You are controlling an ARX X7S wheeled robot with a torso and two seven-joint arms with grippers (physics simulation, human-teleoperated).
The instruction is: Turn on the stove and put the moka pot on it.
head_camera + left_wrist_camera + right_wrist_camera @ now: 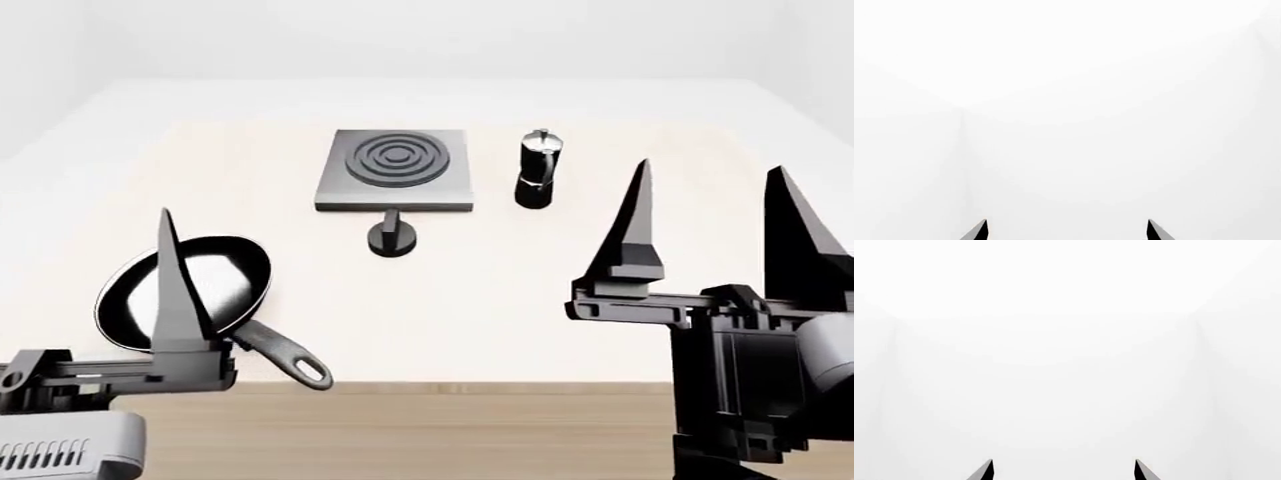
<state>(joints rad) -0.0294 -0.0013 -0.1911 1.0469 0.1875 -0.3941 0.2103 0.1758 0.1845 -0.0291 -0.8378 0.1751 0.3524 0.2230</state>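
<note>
Knob first, pot after

Both my grippers (pixel 711 205) gape empty; right one should approach the knob (pixel 392 236) before the stove (pixel 396 169) squarely.

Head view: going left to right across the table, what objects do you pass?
frying pan → knob → moka pot. The stove sits directly behind the knob, so its place is left out.
</note>
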